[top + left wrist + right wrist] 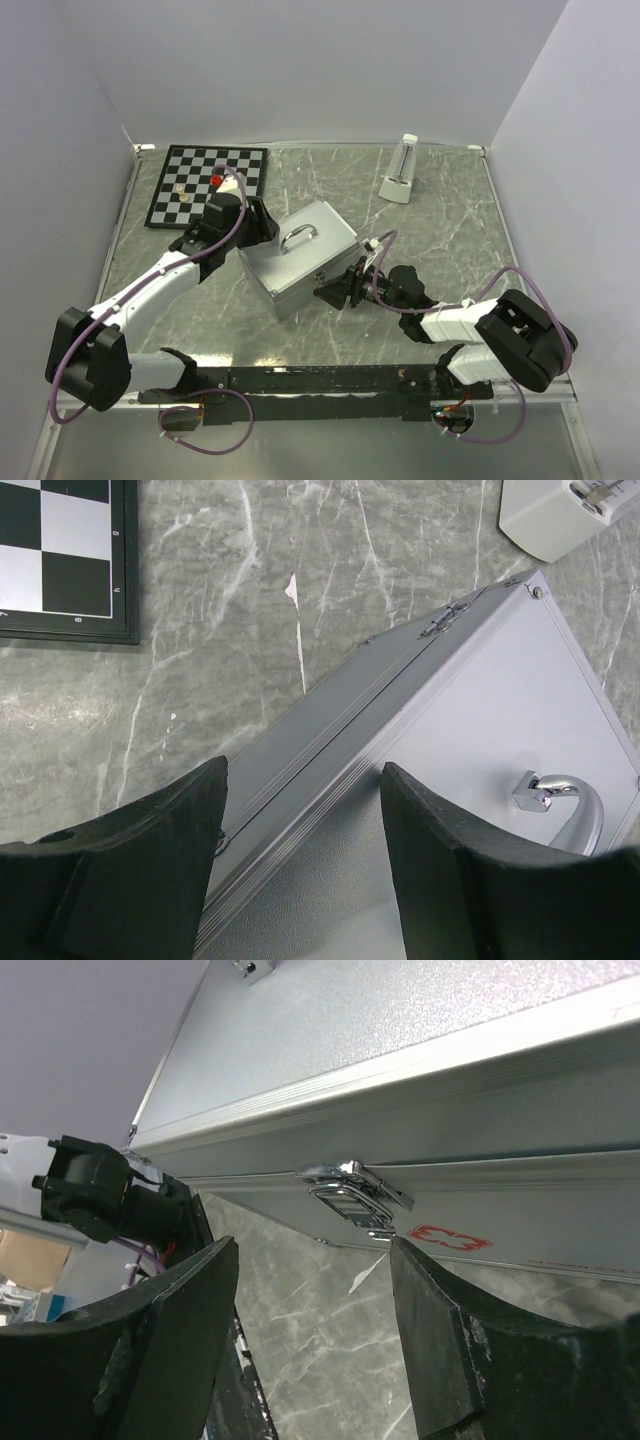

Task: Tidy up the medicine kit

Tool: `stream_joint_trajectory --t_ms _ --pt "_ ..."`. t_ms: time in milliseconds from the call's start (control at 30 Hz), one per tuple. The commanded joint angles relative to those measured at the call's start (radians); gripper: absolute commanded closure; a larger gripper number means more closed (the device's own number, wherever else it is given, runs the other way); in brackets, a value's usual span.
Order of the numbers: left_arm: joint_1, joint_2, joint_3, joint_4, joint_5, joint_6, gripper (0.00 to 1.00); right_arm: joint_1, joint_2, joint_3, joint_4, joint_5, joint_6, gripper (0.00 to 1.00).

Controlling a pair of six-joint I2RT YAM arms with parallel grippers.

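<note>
The medicine kit [300, 262] stands closed near the middle of my grey marbled worktop [450, 240]. It is turned at an angle, with its metal handle [298, 236] lying on the lid and its front face towards my right arm. My left tool [305, 775] sits at the case's far left corner, and its jaws are spread wide. In the left wrist view the long top edge of the case runs between the two black fingers, one over the lid and the other down the hinged side. A small hinge [445, 618] shows further along that edge. I cannot tell whether either finger actually presses on the metal, and the tool has hold of nothing that I can see. My right tool [312, 1245] is low at the front of the case and points at it, with its jaws well apart and nothing between them. Just beyond the fingertips is the front latch [355, 1198], sticking out loose from the case, with a small red mark [448, 1239] beside it on the lower shell. A chessboard [205, 185] lies at the far left corner of the worktop, behind my left arm, with a few small pieces on it. A small white device [400, 172] stands towards the far right, well apart from the case.
</note>
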Motion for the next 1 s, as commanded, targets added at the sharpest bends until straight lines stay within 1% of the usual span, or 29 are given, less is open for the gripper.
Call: stream_joint_trajectory --t_ms 0,333,500,633,767,800,867,967 --pt "-0.015 0.013 0.005 -0.064 0.030 -0.008 0.33 0.005 0.006 0.050 0.066 -0.010 -0.001 0.30" --pt "-0.016 0.019 -0.001 -0.057 0.047 -0.008 0.33 0.005 0.038 0.061 0.091 -0.008 0.014 0.29" --pt "-0.016 0.010 -0.001 -0.061 0.042 -0.002 0.33 0.007 -0.026 0.041 0.051 -0.005 0.002 0.28" --pt "-0.016 0.005 0.004 -0.064 0.042 -0.006 0.32 0.007 -0.102 0.033 -0.033 0.005 -0.024 0.27" --pt "-0.016 -0.004 0.025 -0.073 0.042 -0.009 0.28 0.005 -0.161 0.032 -0.125 0.010 -0.041 0.26" --pt "-0.016 -0.010 0.031 -0.078 0.007 -0.010 0.27 0.005 -0.180 0.029 -0.139 0.016 -0.045 0.26" --pt "-0.016 -0.019 0.057 -0.090 -0.013 -0.006 0.25 0.005 -0.227 0.024 -0.220 0.028 -0.062 0.25" --pt "-0.015 -0.047 0.111 -0.112 -0.079 0.003 0.20 0.005 -0.370 0.021 -0.399 0.076 -0.117 0.22"
